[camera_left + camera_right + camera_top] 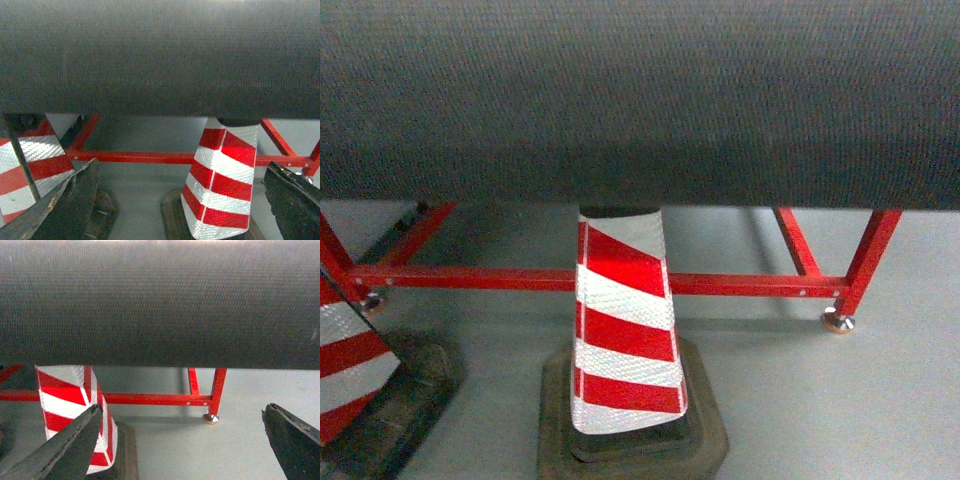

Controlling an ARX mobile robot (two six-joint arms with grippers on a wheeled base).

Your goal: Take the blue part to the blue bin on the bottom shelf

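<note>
Head view showed no blue part, blue bin or bottom shelf; none in either wrist view, so their whereabouts couldn't be told. Top half of each pic was filled by a dark grey woven surface (640, 100) on a red frame (740, 285) w/ a metal foot (837, 321). Below stood a red-white striped cone (625, 330) on its dark base (705, 430), another cone (345, 365) at left, grey floor (860, 400) around.

Left gripper (180, 205) & right gripper (185, 442): jaws spread wide, nothing held.

Judgement: step in hand was finding the rack. Best to turn or drive the base till the steel shelf & blue part came in sight, arms tucked clear of cones and frame, jaws kept open.
</note>
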